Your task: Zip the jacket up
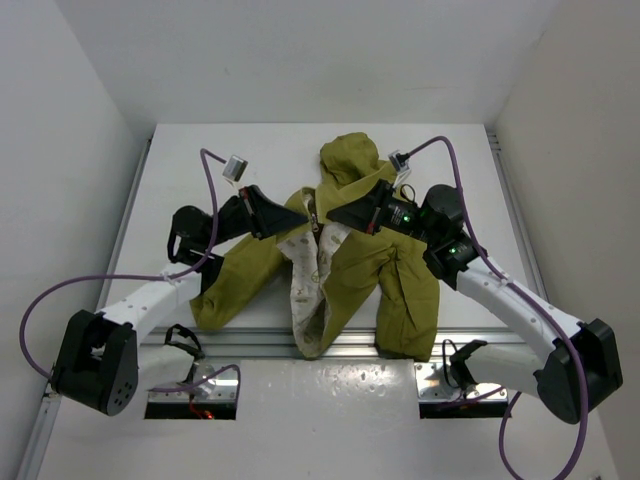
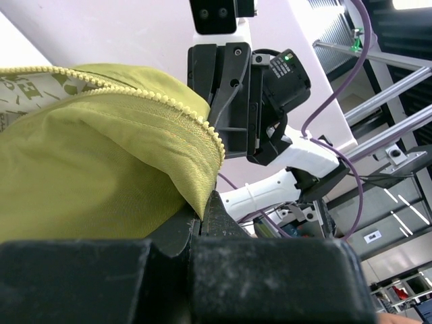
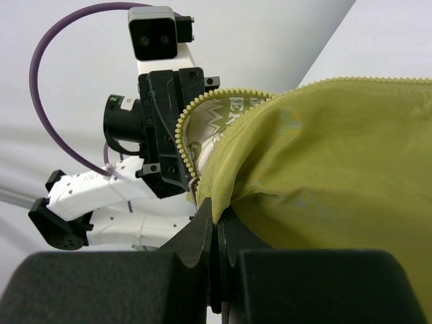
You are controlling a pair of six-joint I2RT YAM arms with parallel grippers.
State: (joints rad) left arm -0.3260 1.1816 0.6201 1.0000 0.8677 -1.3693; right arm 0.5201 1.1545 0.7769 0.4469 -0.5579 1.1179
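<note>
The olive-green jacket [image 1: 400, 280] lies unzipped in the middle of the table, hood [image 1: 350, 160] at the far end, cream lining [image 1: 310, 270] showing between the front edges. My left gripper [image 1: 300, 213] is shut on the left front edge, and my right gripper [image 1: 336, 217] is shut on the right front edge, close opposite. In the left wrist view the left gripper [image 2: 201, 208] pinches olive fabric below a row of zipper teeth [image 2: 169, 101]. In the right wrist view the right gripper [image 3: 214, 210] pinches a fold of the jacket [image 3: 324, 162] beside the zipper teeth [image 3: 183, 135].
The white table [image 1: 200, 170] has an aluminium rail [image 1: 250, 343] along its near edge, over which the jacket's hem hangs. White walls close in on both sides and at the back. Purple cables [image 1: 60, 290] loop from both arms.
</note>
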